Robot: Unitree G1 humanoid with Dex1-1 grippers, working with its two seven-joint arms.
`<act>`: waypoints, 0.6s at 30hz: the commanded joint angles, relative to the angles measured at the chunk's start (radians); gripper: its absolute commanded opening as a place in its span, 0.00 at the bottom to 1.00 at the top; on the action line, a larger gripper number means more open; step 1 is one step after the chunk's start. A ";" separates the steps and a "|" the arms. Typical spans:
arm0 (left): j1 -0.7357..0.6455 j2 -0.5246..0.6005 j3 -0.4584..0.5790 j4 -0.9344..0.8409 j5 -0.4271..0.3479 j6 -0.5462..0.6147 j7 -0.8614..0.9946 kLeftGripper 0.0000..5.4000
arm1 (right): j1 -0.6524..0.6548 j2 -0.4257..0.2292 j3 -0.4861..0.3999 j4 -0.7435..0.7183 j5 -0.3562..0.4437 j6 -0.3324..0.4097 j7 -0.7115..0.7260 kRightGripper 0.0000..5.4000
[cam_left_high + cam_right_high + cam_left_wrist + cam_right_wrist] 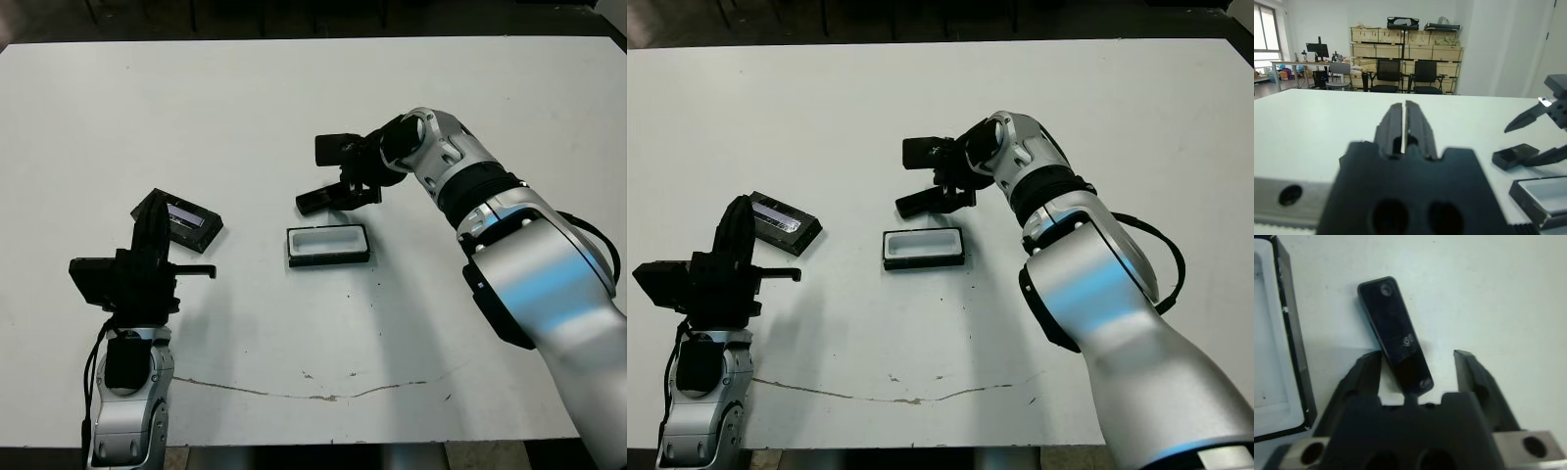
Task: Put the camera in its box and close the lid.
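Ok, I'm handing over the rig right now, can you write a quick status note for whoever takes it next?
Right hand: open, fingers either side of the slim black rectangular camera, not yet gripping; the camera lies on the white table just beyond the box.
Left hand: shut, empty, beside the flat black lid with the glossy centre panel at table left.
The shallow black box with white lining: open, empty, mid-table.
Done: nothing packed.
Left: grip the camera, seat it in the box, fit the lid.
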 commanded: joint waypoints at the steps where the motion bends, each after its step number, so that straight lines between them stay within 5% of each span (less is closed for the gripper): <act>1: 0.023 0.009 0.004 -0.005 0.012 0.015 0.008 0.00 | 0.074 0.013 0.031 0.035 -0.037 0.035 0.034 0.47; 11: 0.026 0.019 0.011 -0.034 0.000 0.042 0.004 0.00 | 0.082 0.003 0.054 0.042 -0.044 0.048 0.082 0.14; 18: 0.017 0.015 0.006 -0.033 -0.001 0.059 0.006 0.00 | 0.076 -0.017 0.045 0.044 -0.042 0.085 0.092 0.07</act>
